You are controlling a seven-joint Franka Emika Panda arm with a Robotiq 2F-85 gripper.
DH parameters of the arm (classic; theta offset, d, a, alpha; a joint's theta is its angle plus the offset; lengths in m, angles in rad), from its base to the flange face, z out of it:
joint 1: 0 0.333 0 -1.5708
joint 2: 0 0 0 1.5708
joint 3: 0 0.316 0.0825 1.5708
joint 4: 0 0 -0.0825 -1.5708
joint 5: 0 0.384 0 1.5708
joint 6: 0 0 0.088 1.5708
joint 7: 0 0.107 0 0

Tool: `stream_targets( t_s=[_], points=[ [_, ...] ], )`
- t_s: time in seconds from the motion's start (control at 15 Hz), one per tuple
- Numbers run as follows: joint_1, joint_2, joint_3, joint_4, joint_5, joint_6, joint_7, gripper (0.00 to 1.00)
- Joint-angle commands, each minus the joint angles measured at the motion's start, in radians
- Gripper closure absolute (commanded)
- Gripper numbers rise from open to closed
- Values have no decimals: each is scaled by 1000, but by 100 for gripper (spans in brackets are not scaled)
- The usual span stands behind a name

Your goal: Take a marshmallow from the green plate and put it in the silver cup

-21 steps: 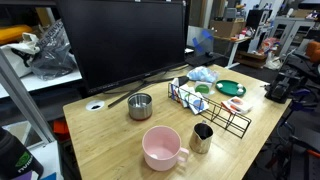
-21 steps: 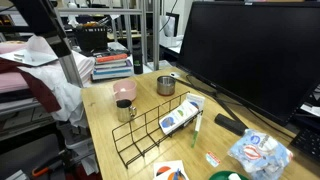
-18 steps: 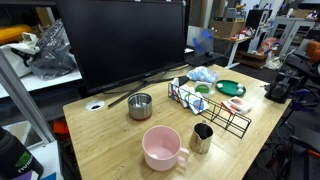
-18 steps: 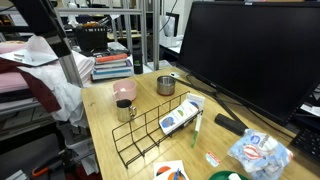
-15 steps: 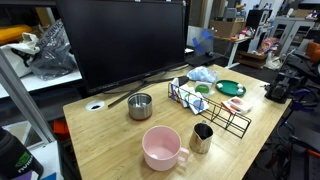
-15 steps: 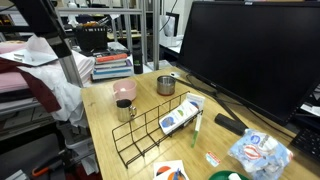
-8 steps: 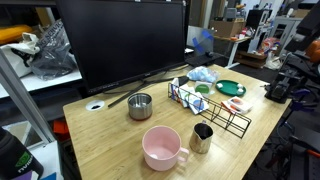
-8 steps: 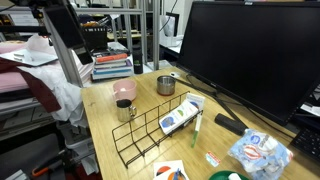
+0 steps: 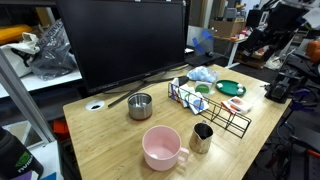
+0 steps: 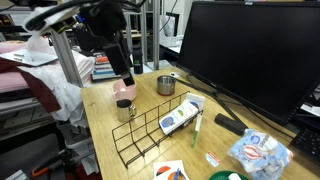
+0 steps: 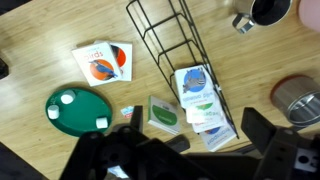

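The green plate [image 11: 78, 110] lies at the lower left of the wrist view with three white marshmallows [image 11: 67, 98] on it. It also shows in both exterior views [image 9: 230, 88] [image 10: 225, 176]. The silver cup [image 9: 203, 137] stands next to the pink mug [image 9: 162, 148], and also shows in an exterior view [image 10: 125, 111] and at the top right of the wrist view [image 11: 266, 11]. My gripper [image 11: 196, 123] is open and empty, high above the table, over the packets beside the wire rack. The arm [image 9: 275, 22] reaches in from above, with the gripper [image 10: 127, 82] hanging in the air.
A black wire rack [image 11: 178, 45] holds packets [image 11: 195, 90]. A silver container [image 9: 140, 105] stands behind the mug. Picture cards lie beside the green plate. A large monitor [image 9: 120, 45] blocks the back of the table.
The arm and gripper have swung into both exterior views, where half a second ago only a part showed. Nothing on the table has moved.
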Motion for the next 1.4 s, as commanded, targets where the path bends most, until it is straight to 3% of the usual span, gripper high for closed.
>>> stream_targets(
  t_s=[0.0, 0.2, 0.73, 1.33],
  points=[
    [-27, 37, 11, 13, -28, 14, 44, 0],
    [-57, 104, 21, 47, -60, 26, 103, 0],
    [-56, 100, 26, 51, -61, 25, 111, 0],
    [-74, 398, -85, 135, -12, 179, 158, 0]
  ],
)
